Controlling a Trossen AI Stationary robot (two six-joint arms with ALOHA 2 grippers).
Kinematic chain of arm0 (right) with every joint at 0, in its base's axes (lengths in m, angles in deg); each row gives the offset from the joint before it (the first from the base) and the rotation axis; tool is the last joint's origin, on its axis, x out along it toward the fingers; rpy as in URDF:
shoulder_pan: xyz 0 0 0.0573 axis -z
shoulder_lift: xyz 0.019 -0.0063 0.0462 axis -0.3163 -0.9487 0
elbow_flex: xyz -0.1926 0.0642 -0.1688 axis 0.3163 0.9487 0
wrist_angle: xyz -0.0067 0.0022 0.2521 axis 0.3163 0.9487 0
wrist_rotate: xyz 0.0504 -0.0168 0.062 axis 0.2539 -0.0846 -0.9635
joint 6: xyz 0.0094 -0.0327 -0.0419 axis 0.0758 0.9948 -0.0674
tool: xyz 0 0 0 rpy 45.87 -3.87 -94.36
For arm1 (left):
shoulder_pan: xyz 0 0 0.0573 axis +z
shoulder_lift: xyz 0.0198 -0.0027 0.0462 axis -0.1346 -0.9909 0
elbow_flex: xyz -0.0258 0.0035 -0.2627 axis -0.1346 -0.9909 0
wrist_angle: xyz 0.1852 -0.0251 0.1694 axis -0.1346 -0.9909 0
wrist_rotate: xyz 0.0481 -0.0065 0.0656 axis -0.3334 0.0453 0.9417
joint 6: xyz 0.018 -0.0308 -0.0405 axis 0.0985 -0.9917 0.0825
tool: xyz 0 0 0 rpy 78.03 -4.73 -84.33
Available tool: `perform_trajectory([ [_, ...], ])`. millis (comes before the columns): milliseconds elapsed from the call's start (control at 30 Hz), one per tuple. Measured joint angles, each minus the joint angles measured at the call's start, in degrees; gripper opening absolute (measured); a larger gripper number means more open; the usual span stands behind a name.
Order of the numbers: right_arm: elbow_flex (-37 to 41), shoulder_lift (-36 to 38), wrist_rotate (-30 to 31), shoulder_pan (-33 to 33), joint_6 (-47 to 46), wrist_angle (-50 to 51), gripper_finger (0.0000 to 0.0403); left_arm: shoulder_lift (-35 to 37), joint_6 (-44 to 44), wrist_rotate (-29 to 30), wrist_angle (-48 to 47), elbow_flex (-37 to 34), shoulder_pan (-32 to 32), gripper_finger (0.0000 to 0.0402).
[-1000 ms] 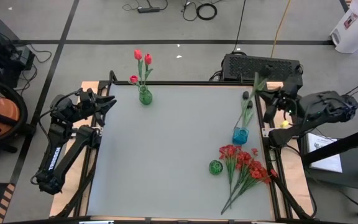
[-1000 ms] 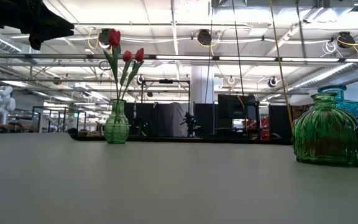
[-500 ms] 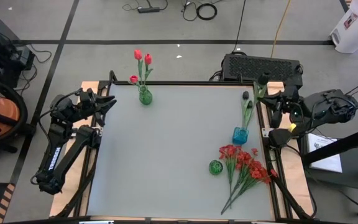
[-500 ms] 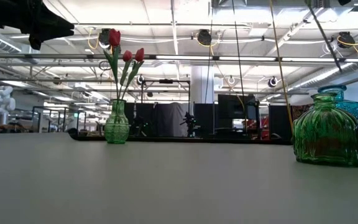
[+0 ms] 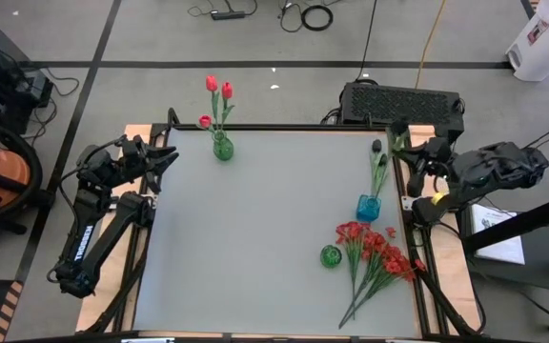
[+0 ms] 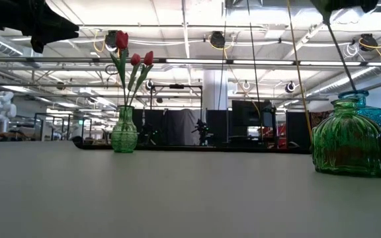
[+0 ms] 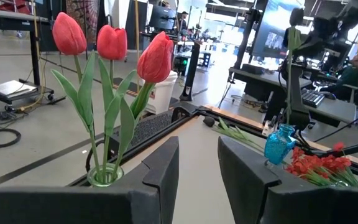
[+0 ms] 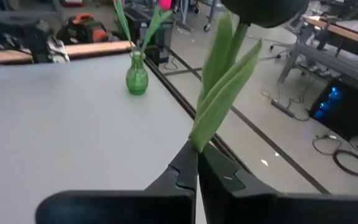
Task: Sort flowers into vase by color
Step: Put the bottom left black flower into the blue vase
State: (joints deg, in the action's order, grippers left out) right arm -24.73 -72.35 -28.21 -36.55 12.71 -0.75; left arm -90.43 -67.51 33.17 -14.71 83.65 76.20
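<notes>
We find several items only partly visible. In the low view the blue vase [image 6: 358, 99] sits almost wholly behind the squat ribbed green glass vase [image 6: 349, 140], only its neck and shoulder showing, and the right gripper [image 5: 414, 160] is cropped at the upper edge. In the right wrist view the black tulip bud [image 8: 263, 11] is cut off by the frame, so we see only its rounded underside; its green leaves rise from between the dark fingers [image 8: 185, 171]. The right gripper, at the table's right edge beside the blue vase, is clamped tight on the stem of this black tulip, whose stem runs down toward the blue vase's mouth; whether it sits inside we cannot tell.

The left gripper [image 5: 165, 155] waits at the table's left edge, its fingers parted and empty.

Three red-pink tulips [image 7: 107, 43], smooth closed buds on long stems with blade-shaped leaves, stand in the slim green glass vase [image 5: 222, 146] at the table's far edge. The bunch of small red blossoms [image 5: 375, 250] lies flat near the right edge, frilly and bushy, stems pointing to the near edge, just beside the squat green vase. The table [image 5: 255, 238] is matte pale grey.
</notes>
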Motion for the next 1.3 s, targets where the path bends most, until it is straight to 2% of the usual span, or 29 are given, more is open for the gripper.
perform_trajectory([
  [267,3.9,0.0,0.3,0.0,-4.8,-0.5,0.0,0.0,0.0,0.0,0.0,0.0,0.0,0.0118],
  [633,9.6,-0.1,-4.6,0.0,-8.3,-4.2,0.0,0.0,0.0,0.0,0.0,0.0,0.0,0.0118],
  [967,10.5,-0.2,-11.3,0.0,-10.0,-6.1,0.0001,0.0,0.0,0.0,0.0,0.0,0.0,0.0118],
  [1100,10.5,-0.2,-11.7,0.0,-11.2,-6.1,0.002,0.0,0.0,0.0,0.0,0.0,0.0,0.0118],
  [1300,10.5,-0.2,-14.3,0.0,-10.9,-6.0,0.0089,0.0,0.0,0.0,0.0,0.0,0.0,0.0118],
])
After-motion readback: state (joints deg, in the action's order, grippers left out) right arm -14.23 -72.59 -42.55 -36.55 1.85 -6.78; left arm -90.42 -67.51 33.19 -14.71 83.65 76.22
